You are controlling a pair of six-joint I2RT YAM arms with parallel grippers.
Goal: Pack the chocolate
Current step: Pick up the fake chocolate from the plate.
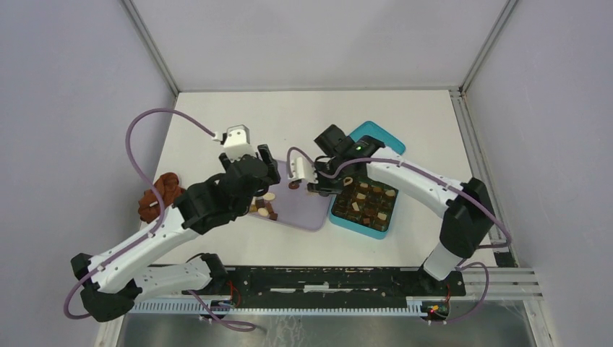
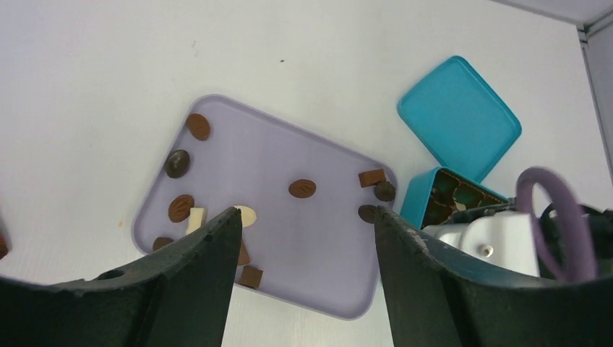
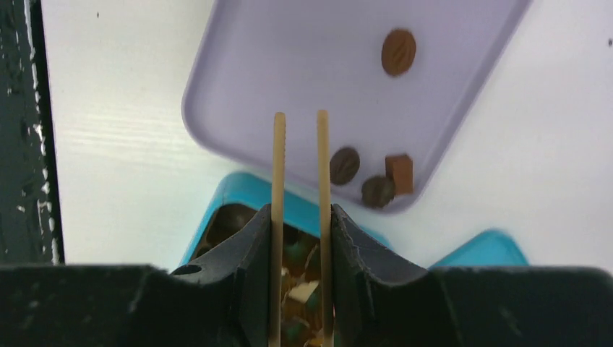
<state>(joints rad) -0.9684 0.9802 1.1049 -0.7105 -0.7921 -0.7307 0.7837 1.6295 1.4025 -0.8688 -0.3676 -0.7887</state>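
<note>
Several pieces of chocolate, brown, dark and cream, lie scattered on a lavender tray. More chocolate fills the compartments of the open teal box right of the tray. My left gripper hovers open above the tray's far left part, with nothing between its fingers. My right gripper is shut on a pair of beige tongs. The tong tips stand slightly apart and empty over the tray's corner, beside three pieces of chocolate. The right gripper hangs between tray and box.
The teal lid lies behind the box, partly under the right arm. A rust-brown cloth lump sits on the table left of the left arm. The arms' black base rail runs along the near edge.
</note>
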